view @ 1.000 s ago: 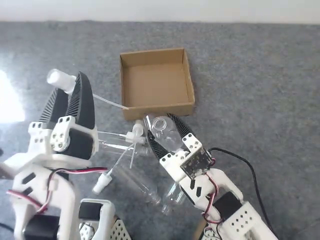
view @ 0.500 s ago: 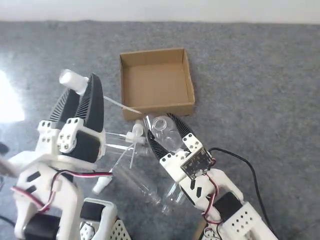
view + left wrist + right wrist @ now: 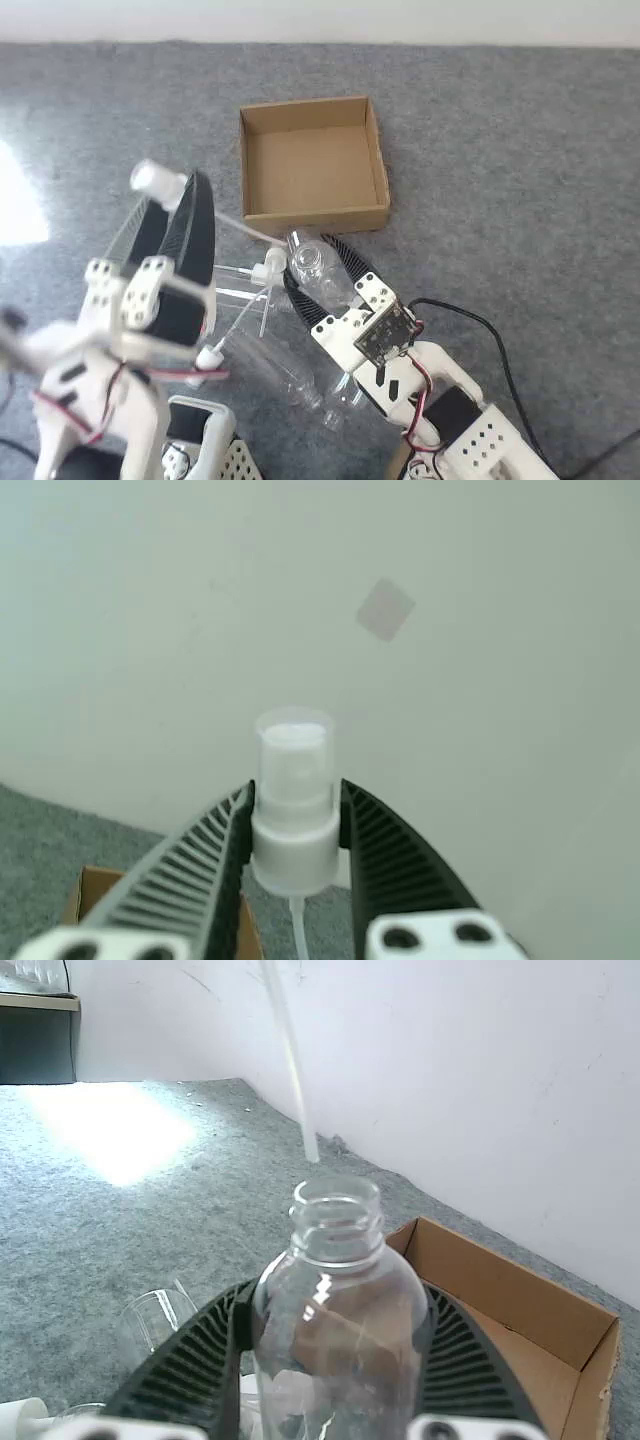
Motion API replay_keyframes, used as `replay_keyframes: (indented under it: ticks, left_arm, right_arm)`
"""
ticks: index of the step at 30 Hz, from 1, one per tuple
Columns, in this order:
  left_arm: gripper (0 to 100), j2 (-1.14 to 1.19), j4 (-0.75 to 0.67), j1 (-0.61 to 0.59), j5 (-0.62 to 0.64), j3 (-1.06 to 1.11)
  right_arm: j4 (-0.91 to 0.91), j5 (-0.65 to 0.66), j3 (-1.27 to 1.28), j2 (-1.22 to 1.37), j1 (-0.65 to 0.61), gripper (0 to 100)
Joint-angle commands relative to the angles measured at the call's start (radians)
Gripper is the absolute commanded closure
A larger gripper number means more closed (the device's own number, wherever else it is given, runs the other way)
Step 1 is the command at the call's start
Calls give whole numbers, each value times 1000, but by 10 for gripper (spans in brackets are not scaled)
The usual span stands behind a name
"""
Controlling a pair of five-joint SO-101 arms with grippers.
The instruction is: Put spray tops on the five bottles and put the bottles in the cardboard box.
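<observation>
High view: worktop [image 3: 500, 150] is grey, speckled, carpet-like. White wall [image 3: 320, 20] runs along the far edge, w/ a bright light patch [image 3: 20, 200] at the left edge. Cardboard box [image 3: 318, 217] sits mid-worktop, open side up, nothing in it. Left hand [image 3: 172, 190] is raised left of the box, pinching a spray top [image 3: 158, 179]; its dip tube [image 3: 250, 228] slants toward the right arm. Right hand [image 3: 318, 255] is clamped on a clear bottle [image 3: 310, 262], just in front of the box's near wall. Loose bottles [image 3: 285, 372] lie between the arms, along w/ loose spray tops [image 3: 272, 264]. Black cable [image 3: 500, 350] trails by the right arm.

Left wrist view: spray top upright between both fingers, pressed each side. Behind it a plain off-white wall w/ a faint grey square [image 3: 385, 608]. Grey worktop and a box corner show low down.

Right wrist view: bottle upright in the grip, neck open, no top on. Tube tip hangs just above the mouth, not in. Box sits behind the bottle, short of the white wall. The light patch lies on the grey surface, w/ a dark unit [image 3: 35, 1030] at the far corner.
</observation>
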Motion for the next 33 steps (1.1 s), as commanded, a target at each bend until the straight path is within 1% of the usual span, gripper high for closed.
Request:
replay_keyframes:
  ticks: [1,4,9,14,16,21,29,33]
  left_arm:
    - [987,-144,-28,5,6,58]
    - [987,-187,-54,5,-12,107]
    - [987,-192,-51,11,-18,114]
    - [987,-193,-58,109,-29,96]
    - [987,-193,-51,127,-60,85]
    - [987,-193,-28,123,-68,82]
    - [987,-195,-34,123,-71,104]
    - [987,-195,-15,123,-71,44]
  right_arm:
    - [12,17,20,-4,-28,890]
    - [12,17,20,-4,-33,890]
    - [12,17,20,-4,-33,890]
    - [13,17,20,-4,-33,890]
    - [13,17,20,-4,-33,890]
    - [13,18,20,-4,-33,890]
    - [13,18,20,-4,-31,890]
    - [27,18,20,-4,-31,890]
